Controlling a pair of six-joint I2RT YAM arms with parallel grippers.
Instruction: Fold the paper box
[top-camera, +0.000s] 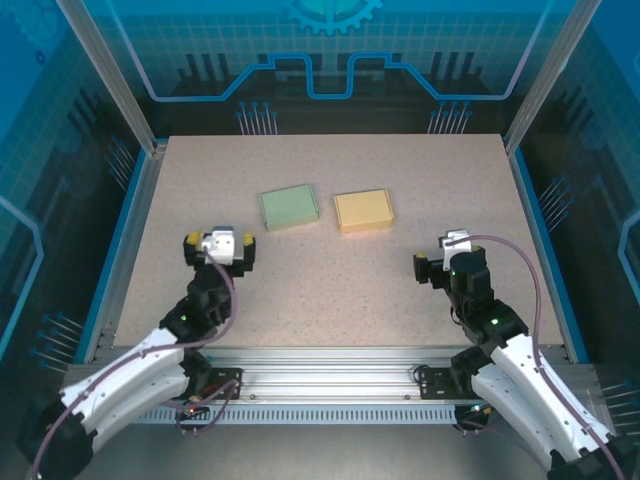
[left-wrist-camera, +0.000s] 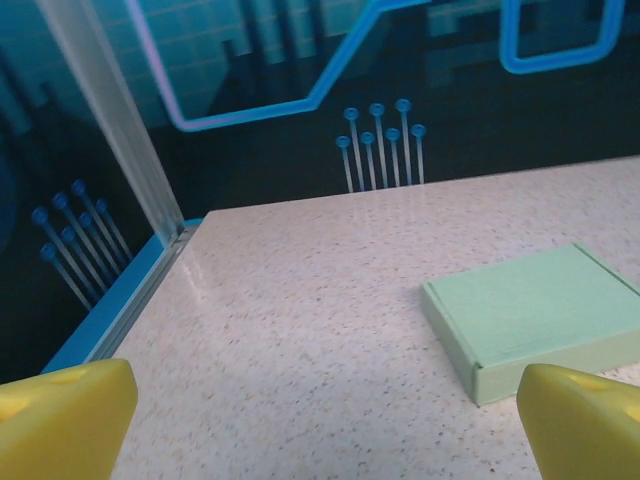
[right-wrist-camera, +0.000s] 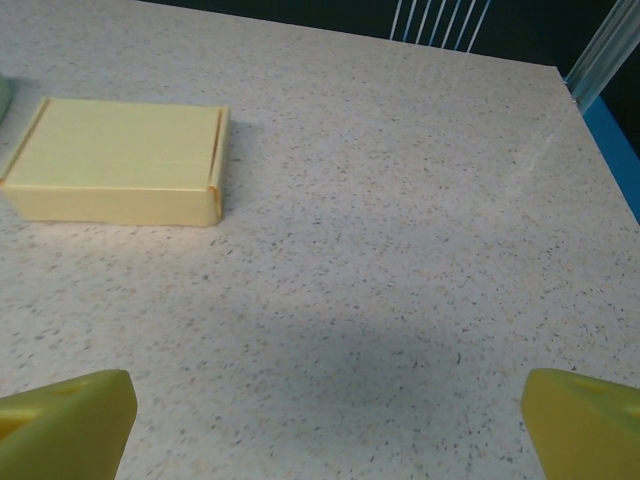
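We see the green paper box (top-camera: 290, 208) and yellow paper box (top-camera: 363, 211) side by side mid-tabletop (top-camera: 330, 290), nearer its far edge. Our left end effector (left-wrist-camera: 320, 425) and right end effector (right-wrist-camera: 320, 435) hang spread, empty.

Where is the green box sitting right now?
In the top view the green box lies flat left of centre, just left of the yellow box and apart from it.

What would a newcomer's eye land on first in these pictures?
Two flat boxes lie side by side, apart, mid-table: a green box on the left, a yellow box on the right. Nearer the overhead camera, the left gripper and right gripper stand open, touching neither.
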